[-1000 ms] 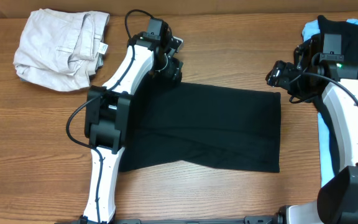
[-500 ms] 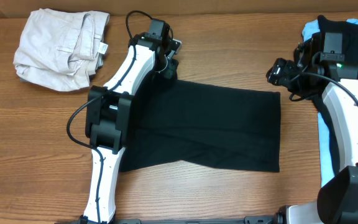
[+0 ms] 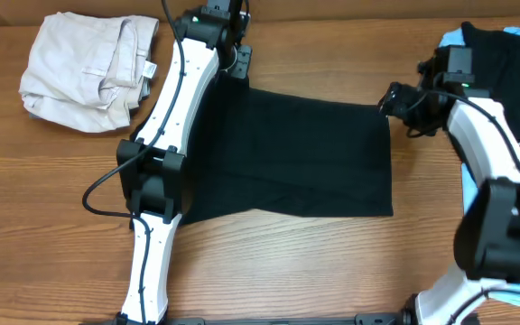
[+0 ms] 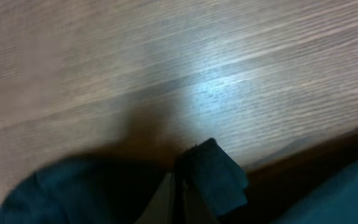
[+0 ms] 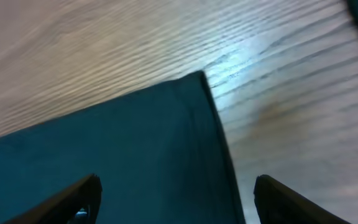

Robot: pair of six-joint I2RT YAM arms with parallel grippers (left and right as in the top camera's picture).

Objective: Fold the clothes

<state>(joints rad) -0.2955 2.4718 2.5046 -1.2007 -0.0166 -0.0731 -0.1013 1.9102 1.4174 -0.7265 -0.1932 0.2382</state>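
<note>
A plain black T-shirt [image 3: 296, 153], one of the clothes, lies folded flat in the middle of the table. My left gripper [image 3: 237, 61] is at its far left corner, shut on a pinch of the black fabric [image 4: 213, 174]. In the left wrist view that gripper [image 4: 178, 202] shows its jaws pressed together with cloth bunched round them. My right gripper [image 3: 391, 97] hovers at the shirt's far right corner [image 5: 194, 84]. In the right wrist view it [image 5: 178, 186] is open, one finger [image 5: 73, 199] over the cloth and the other over bare wood, nothing between them.
Crumpled beige trousers [image 3: 84, 68] lie at the far left of the wooden table [image 3: 52, 199]. A pile with a black garment [image 3: 504, 54] on a light-blue one [image 3: 450, 41] sits at the far right, under and behind the right arm.
The left gripper closed on the shirt's far left corner and drew it toward the far edge; the shirt slid left. The right gripper moved left to the shirt's far right corner.
</note>
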